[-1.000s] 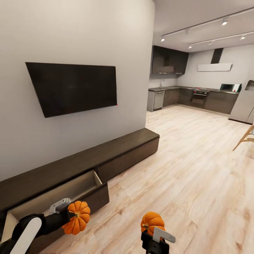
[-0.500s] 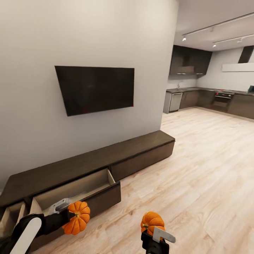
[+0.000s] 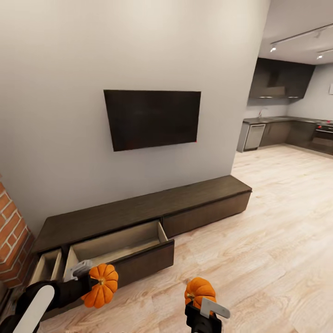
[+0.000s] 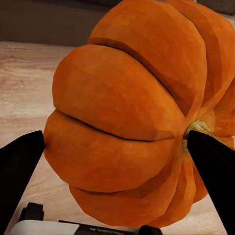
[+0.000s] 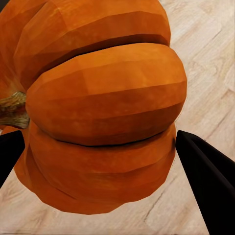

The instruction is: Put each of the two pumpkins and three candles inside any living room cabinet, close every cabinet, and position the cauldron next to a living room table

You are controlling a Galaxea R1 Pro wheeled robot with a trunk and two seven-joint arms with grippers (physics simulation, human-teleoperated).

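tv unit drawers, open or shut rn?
Two open: the wide drawer and a narrow drawer beside the brick are pulled out, pale interiors showing. The right-hand front sits flush, shut.

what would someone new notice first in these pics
Two bright orange pumpkins low in the head view, one in the left pincer, the left pumpkin, and one in the right pincer, the right pumpkin. Behind them, the long dark TV cabinet has two drawers pulled open at its left end, under a black wall-mounted TV.
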